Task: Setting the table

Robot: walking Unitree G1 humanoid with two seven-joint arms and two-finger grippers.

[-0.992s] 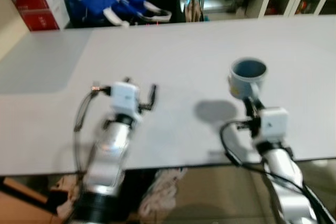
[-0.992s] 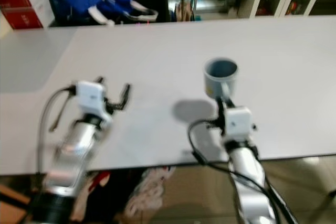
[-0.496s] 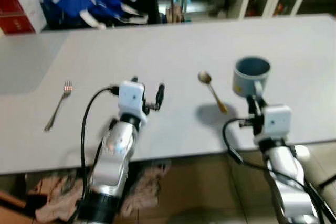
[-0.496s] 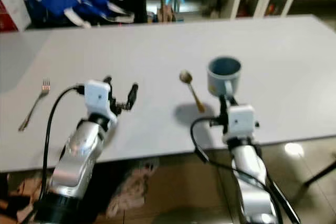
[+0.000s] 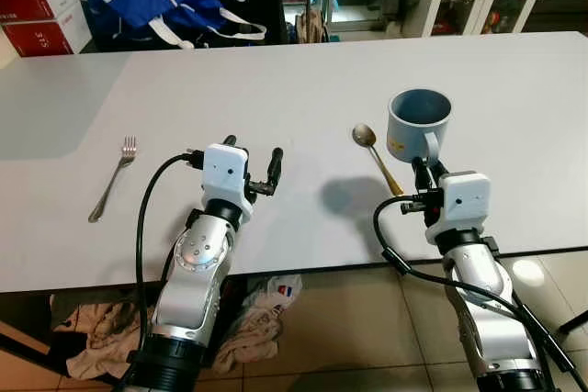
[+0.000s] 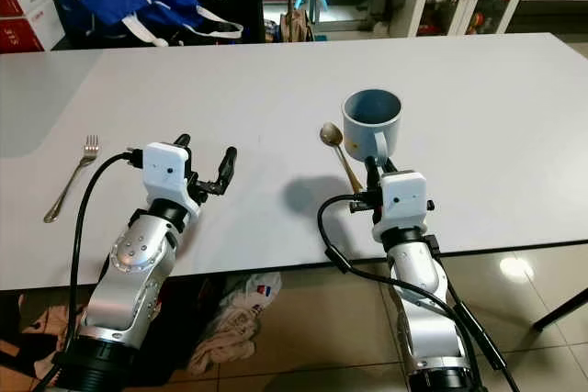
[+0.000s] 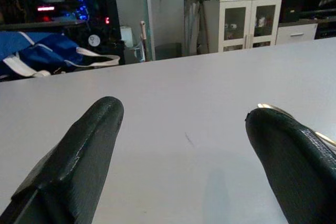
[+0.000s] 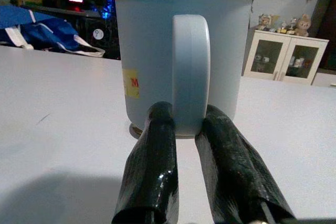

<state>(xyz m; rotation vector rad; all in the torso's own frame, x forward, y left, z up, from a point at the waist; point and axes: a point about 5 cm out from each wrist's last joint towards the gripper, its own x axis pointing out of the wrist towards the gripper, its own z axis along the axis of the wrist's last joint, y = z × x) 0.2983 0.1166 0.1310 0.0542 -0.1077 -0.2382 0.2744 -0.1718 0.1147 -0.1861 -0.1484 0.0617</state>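
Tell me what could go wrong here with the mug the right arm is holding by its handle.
1. The right gripper pinches only the thin handle of the blue mug, which seems lifted above the white table; it could swing or slip.
2. The spoon lies just beside and below the mug, so lowering it here might land on the spoon.

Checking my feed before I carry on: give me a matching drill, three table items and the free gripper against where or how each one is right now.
Things:
1. mug
2. spoon
3. fork
4. left gripper

Places or states:
A. lying on the table just left of the mug
B. jaws open, holding nothing
C. handle pinched by the right gripper
D. lying on the table to the left of the left arm

Pairs: 1-C, 2-A, 3-D, 4-B
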